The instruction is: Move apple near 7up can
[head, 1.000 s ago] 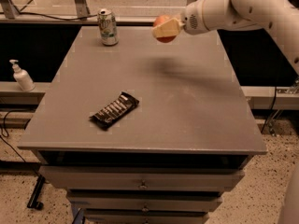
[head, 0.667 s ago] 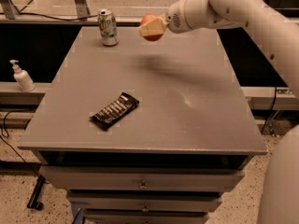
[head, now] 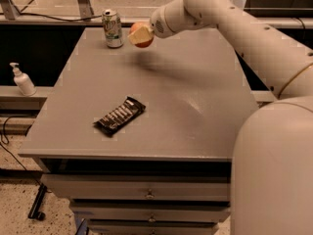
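The 7up can (head: 112, 28), silver-white with green markings, stands upright at the far left of the grey table (head: 195, 111). My gripper (head: 141, 34) is at the end of the white arm that reaches in from the right, and it is shut on the red-orange apple (head: 142, 35). The apple hangs a little above the table top, just to the right of the can and not touching it. Pale fingers (head: 138, 35) cover part of the apple's front.
A dark candy bar wrapper (head: 120, 116) lies on the table's front left. A white pump bottle (head: 22, 80) stands on a lower ledge to the left. Drawers (head: 146, 195) sit under the table top. The arm's large white body (head: 274, 175) fills the lower right.
The gripper has carried the apple leftward along the far side of the table, from right of centre to just beside the can. The can and wrapper have not moved.
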Available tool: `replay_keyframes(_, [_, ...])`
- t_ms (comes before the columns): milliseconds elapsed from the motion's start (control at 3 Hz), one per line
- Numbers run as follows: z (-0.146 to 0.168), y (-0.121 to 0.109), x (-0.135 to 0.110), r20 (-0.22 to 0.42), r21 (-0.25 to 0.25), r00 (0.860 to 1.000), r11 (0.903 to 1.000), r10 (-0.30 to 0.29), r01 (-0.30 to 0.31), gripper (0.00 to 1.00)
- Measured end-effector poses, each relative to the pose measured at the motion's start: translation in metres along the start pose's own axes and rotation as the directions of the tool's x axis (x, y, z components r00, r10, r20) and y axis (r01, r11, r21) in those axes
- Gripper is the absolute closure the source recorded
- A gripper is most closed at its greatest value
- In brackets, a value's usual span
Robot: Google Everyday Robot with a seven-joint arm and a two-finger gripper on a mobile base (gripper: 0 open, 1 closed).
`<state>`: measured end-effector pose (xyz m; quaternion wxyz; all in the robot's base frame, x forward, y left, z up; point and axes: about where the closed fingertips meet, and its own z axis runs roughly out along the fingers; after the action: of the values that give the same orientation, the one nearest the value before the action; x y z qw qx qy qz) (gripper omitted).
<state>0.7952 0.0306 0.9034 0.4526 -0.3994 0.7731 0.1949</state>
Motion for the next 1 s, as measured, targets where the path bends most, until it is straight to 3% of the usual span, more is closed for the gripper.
replay_keyframes(1000, [0.070, 0.002, 0.002, -0.091, -0.030, 0.992, 0.9961, -0.086, 0.083, 1.00])
